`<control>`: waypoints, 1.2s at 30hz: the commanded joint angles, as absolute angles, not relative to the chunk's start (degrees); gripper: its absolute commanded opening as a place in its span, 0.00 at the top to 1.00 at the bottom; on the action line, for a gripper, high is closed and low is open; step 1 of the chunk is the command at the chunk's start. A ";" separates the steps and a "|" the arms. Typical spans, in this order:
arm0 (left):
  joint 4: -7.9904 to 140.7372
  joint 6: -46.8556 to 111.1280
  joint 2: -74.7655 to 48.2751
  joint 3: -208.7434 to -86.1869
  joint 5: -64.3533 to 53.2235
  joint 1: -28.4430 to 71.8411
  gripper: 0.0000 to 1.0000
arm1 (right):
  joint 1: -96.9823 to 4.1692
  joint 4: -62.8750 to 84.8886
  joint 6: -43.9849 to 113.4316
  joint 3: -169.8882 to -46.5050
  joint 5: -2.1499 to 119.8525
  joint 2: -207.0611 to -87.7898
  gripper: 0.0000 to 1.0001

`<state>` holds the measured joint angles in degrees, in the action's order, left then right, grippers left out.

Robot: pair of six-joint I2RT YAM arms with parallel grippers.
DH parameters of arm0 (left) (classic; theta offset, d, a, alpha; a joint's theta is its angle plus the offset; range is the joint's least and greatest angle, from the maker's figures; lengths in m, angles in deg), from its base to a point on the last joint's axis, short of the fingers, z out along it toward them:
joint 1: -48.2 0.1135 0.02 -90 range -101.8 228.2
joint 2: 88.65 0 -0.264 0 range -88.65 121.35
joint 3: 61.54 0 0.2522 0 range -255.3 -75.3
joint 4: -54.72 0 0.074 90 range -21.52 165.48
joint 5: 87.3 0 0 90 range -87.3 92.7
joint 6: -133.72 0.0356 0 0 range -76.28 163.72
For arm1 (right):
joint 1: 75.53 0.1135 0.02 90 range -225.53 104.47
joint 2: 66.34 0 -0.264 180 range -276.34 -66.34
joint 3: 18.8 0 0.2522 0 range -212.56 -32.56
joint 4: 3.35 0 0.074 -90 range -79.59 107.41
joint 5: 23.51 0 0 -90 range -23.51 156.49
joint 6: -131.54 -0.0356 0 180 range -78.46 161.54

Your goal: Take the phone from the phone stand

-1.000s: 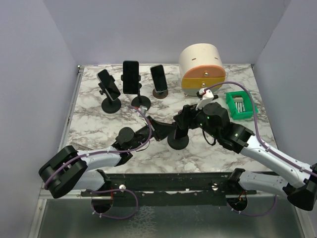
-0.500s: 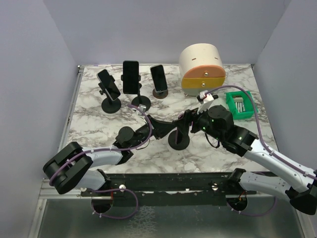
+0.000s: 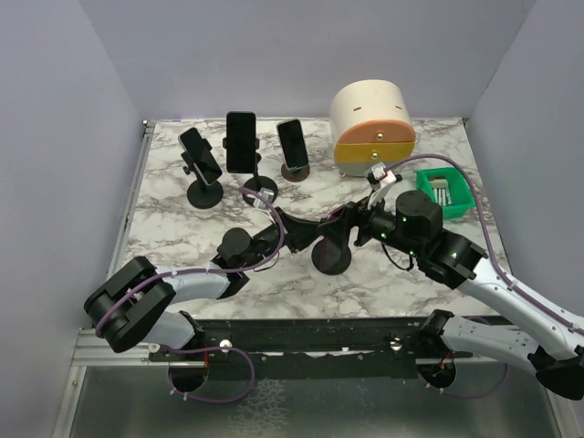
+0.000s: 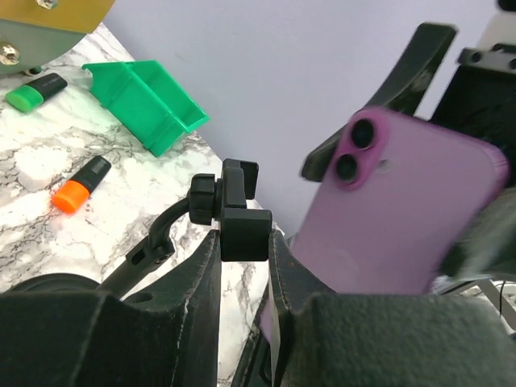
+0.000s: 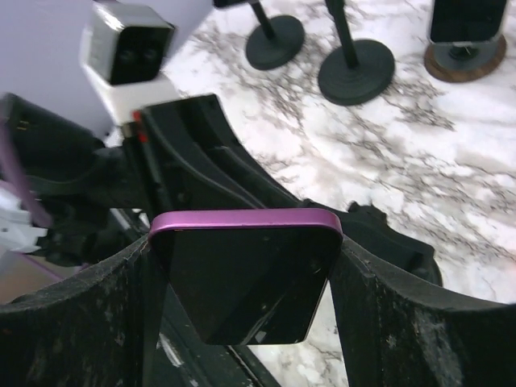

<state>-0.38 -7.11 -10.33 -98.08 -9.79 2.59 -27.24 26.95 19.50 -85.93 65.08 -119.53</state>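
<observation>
Toward the marble tabletop's far-left corner stands a row of three phones on stands. A cream-and-orange round box sits at the far edge, a green tray near the right edge.

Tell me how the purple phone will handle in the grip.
The phone is likely stiff, a flat slab that won't flex. Its glossy glass and smooth purple edge look slippery, so it may slide between the right fingers. Probably fragile if dropped on the marble table.
</observation>
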 commanded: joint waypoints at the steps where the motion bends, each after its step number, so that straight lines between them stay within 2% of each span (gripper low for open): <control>1: 7.35 -5.69 -9.98 -99.52 -11.10 2.37 0.83 | -27.28 23.71 17.72 -91.71 58.57 -117.54 1.00; 6: 10.67 -5.09 -13.74 -100.08 -10.47 2.34 0.54 | -27.25 24.99 17.72 -95.29 57.33 -117.24 1.00; 11: 16.87 -3.30 -20.43 -100.42 -7.21 2.32 0.36 | -27.28 26.87 18.49 -98.37 57.22 -117.26 1.00; 15: 24.61 -0.59 -27.81 -100.77 -3.94 2.31 0.27 | -27.26 26.95 18.68 -99.37 58.73 -116.72 1.00; 16: 26.85 0.47 -30.05 -100.85 -3.23 2.32 0.09 | -27.20 26.90 18.62 -99.44 59.17 -116.63 1.00; 17: 28.93 1.62 -32.27 -100.87 -2.48 2.32 0.02 | -27.21 26.73 18.60 -99.52 59.53 -116.62 1.00; 22: 40.17 9.00 -43.41 -102.45 0.25 2.33 0.01 | -27.21 25.27 17.61 -98.71 63.08 -116.95 1.00; 26: 48.04 16.49 -48.50 -106.91 -3.66 2.32 0.01 | -27.25 23.42 15.25 -97.57 68.20 -116.98 1.00; 36: 62.07 25.14 -44.26 -120.00 -11.46 2.32 0.01 | -27.25 19.88 9.39 -97.45 72.37 -119.76 1.00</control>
